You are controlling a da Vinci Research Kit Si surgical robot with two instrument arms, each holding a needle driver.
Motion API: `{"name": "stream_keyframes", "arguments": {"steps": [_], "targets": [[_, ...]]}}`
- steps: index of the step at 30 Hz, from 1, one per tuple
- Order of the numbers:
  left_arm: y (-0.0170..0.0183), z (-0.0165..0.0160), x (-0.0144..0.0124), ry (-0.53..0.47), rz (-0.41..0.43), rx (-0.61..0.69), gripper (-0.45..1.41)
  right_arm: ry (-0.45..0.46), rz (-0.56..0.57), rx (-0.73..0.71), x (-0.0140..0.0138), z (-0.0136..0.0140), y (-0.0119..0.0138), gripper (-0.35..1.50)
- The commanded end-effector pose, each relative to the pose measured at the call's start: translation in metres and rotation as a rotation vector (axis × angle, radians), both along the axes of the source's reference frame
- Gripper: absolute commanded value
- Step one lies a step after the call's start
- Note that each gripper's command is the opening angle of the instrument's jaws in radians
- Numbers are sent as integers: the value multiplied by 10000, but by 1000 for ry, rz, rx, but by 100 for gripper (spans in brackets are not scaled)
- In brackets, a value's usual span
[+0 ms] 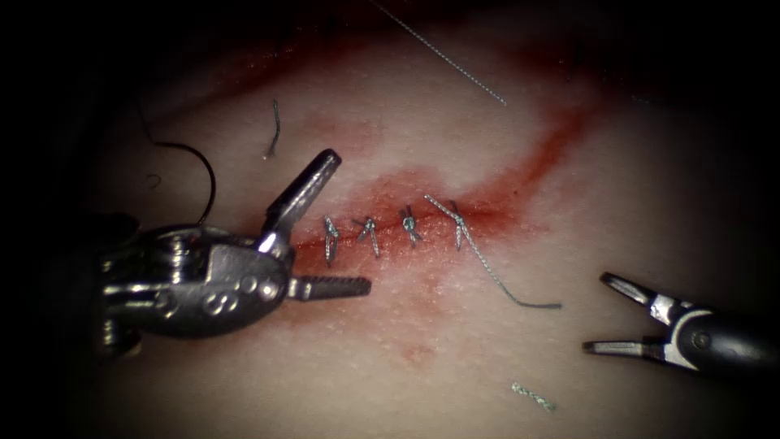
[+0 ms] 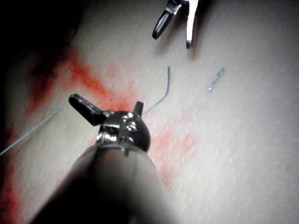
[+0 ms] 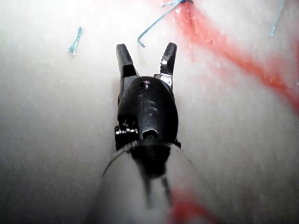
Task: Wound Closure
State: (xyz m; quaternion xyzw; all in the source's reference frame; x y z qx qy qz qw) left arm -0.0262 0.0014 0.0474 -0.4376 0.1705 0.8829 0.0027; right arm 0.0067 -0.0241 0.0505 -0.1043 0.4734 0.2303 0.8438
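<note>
tissue [image 1: 569,358]: pale pork belly under everything, stained by red fluid [image 1: 536,167] in a band that runs up to the right from the cut.
cut [image 1: 390,232]: runs left to right at mid-scene; four knotted stitches [image 1: 409,225] cross it in a row, so by my reading the closure is far along.
left gripper [image 1: 345,223]: comes in from the left, jaws spread wide and released, grasping nothing; upper jaw points up and right, lower jaw lies just below the cut's left end, near the leftmost stitch.
right gripper [image 1: 605,313]: lower right, well apart from the cut, jaws parted, holding nothing; the right wrist view shows both jaws spread with bare tissue between them.
needle [image 1: 203,175]: a dark thin curve on the tissue at upper left, left of the cut, free of both grippers; it looks to lie on the surface, but i cannot tell whether its tip is in the tissue.
thread [image 1: 443,55]: a pale strand crosses the top, slanting down to the right; a long tail [image 1: 496,276] trails from the rightmost stitch down to the right, ending loose between the two grippers.
cut ends [image 1: 532,396]: one short piece at lower right, another [image 1: 274,130] above the left gripper.
doing it well: as a judgement, any grasp of the tail should be taken near its free end, clear of the knots, with the other gripper kept off the stitches.
writing: a stamped mark that reads like "s" or "8" on the left gripper's body; "is" on the right gripper's housing in the right wrist view [image 3: 149,106]; no brand legible.
</note>
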Motion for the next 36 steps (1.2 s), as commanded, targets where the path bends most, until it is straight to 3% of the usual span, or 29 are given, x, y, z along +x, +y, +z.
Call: {"name": "stream_keyframes", "arguments": {"steps": [1,12,18,22,36], "targets": [[-6,17,-25,-12,-14,10,88,23,-49,-7,-2,4,6,88],[-23,82,-93,-52,-61,126,86,13,-87,-25,-21,-6,22,116],[-40,111,-111,-12,-51,211,79,0,-100,-18,-23,-6,23,106],[-52,131,-130,-3,-21,249,64,-45,-138,18,-22,-4,21,82],[-53,175,-161,-39,-56,297,51,-60,-130,8,-6,5,17,89]]}}
